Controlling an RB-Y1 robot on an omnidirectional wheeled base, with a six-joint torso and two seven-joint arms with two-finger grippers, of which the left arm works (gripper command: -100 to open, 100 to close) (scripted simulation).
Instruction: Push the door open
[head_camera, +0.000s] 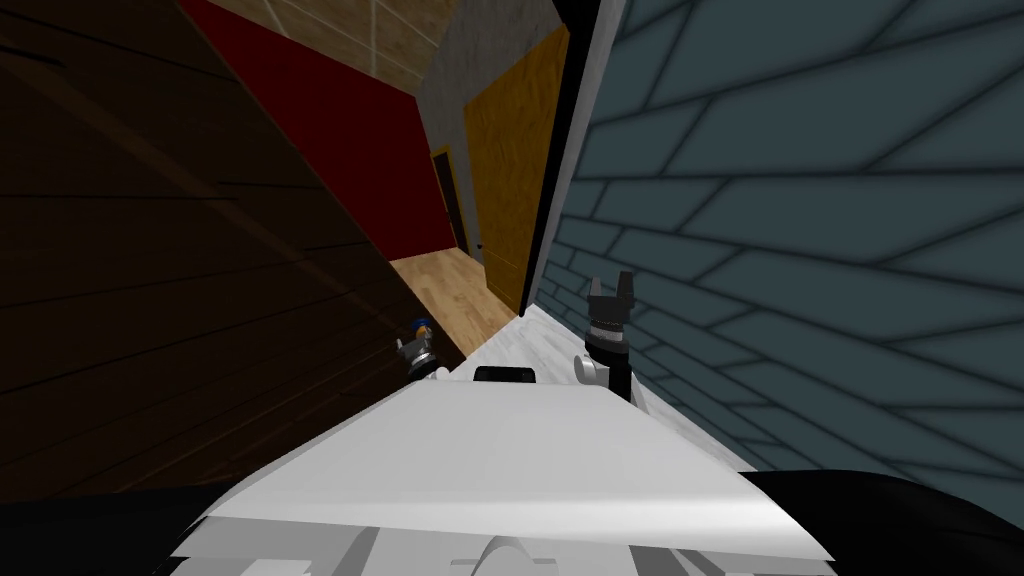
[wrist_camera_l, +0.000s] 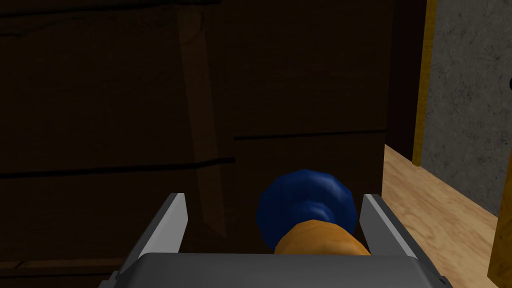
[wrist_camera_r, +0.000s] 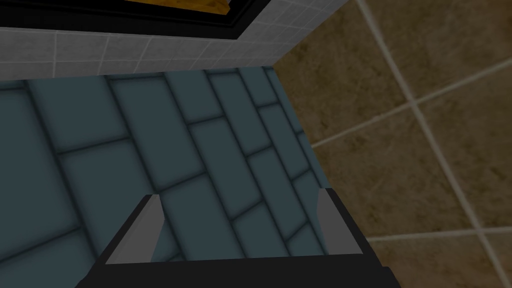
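Fingers (wrist_camera_l: 172, 220) of left gripper (wrist_camera_l: 274, 197) around blue knob (wrist_camera_l: 307, 200)

The right pincer (wrist_camera_r: 239, 197) holds its two fingers spread apart.

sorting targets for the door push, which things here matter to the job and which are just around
For the job: dark wooden door; blue knob; left gripper, open, straddling the knob.

Just around: right gripper, open; teal tiled wall; light wood floor; red wall.

Grey fingers (wrist_camera_r: 142, 230) on dark box (wrist_camera_r: 240, 272)
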